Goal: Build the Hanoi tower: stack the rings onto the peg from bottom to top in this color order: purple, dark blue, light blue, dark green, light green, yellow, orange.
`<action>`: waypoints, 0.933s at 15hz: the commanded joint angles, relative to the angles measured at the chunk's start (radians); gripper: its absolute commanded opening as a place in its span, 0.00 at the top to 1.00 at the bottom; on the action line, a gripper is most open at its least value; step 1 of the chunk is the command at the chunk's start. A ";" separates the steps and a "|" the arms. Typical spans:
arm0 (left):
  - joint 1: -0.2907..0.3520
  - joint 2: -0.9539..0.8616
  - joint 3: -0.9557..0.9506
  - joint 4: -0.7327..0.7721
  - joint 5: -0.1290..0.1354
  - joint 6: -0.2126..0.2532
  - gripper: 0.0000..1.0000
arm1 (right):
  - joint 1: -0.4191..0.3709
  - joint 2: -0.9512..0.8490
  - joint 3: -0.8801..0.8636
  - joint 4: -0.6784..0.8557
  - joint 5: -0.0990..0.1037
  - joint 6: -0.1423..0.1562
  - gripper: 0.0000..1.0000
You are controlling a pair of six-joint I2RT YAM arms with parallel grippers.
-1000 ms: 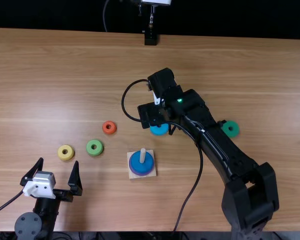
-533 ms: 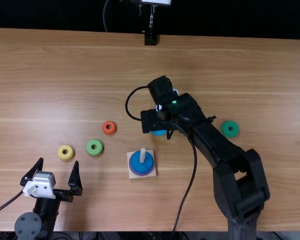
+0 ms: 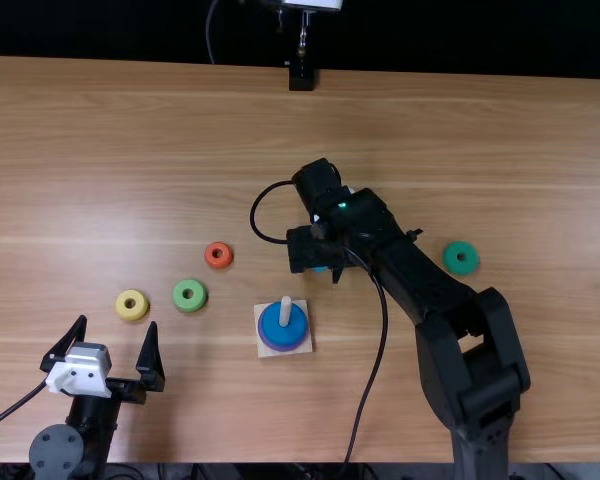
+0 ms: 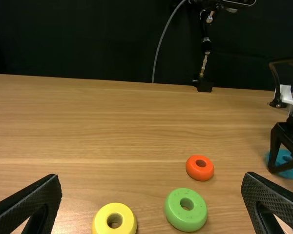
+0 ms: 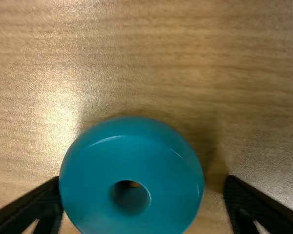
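Observation:
In the top view my left gripper stands open at the near left; in the left wrist view the left gripper has nothing between its fingers. My right gripper is low over the light blue ring, mostly covering it. In the right wrist view the right gripper is open around the light blue ring, one finger at its edge, the other apart. The peg holds the dark blue ring above the purple ring.
Loose on the table lie the orange ring, light green ring, yellow ring and dark green ring. The right arm and its cable stretch across beside the peg's base.
My right gripper has shifted slightly toward the table's near edge and now covers more of the light blue ring. The right arm's elbow has swung left. The left arm has kept still.

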 commanded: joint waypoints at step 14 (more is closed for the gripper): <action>0.009 -0.012 -0.017 -0.037 0.010 0.009 0.00 | 0.088 -0.317 0.135 -0.169 -0.008 -0.070 1.00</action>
